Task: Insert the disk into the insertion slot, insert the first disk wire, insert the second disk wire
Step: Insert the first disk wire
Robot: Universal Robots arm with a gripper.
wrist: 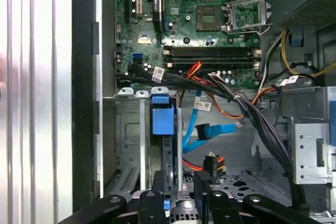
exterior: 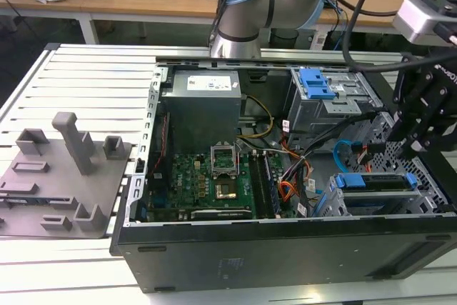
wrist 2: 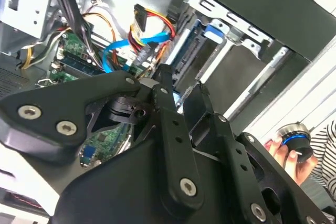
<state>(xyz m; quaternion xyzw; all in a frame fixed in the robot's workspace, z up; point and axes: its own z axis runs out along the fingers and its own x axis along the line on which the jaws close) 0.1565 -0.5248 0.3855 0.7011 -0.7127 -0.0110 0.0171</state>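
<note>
First wrist view: the disk (wrist: 161,120) stands edge-on inside the slot (wrist: 128,145), its blue tab toward the motherboard (wrist: 210,19). The pincer (wrist: 180,182) is open, one finger at each side of the disk's edge, with a gap left. A blue wire (wrist: 210,129) lies just beside the slot, in the case (wrist: 84,103).

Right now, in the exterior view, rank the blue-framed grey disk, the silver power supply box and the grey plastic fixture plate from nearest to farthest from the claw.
1. Blue-framed grey disk, close by the claw, exterior view's right.
2. Silver power supply box, mid-view, inside the case.
3. Grey plastic fixture plate, outside the case, exterior view's left.
</note>
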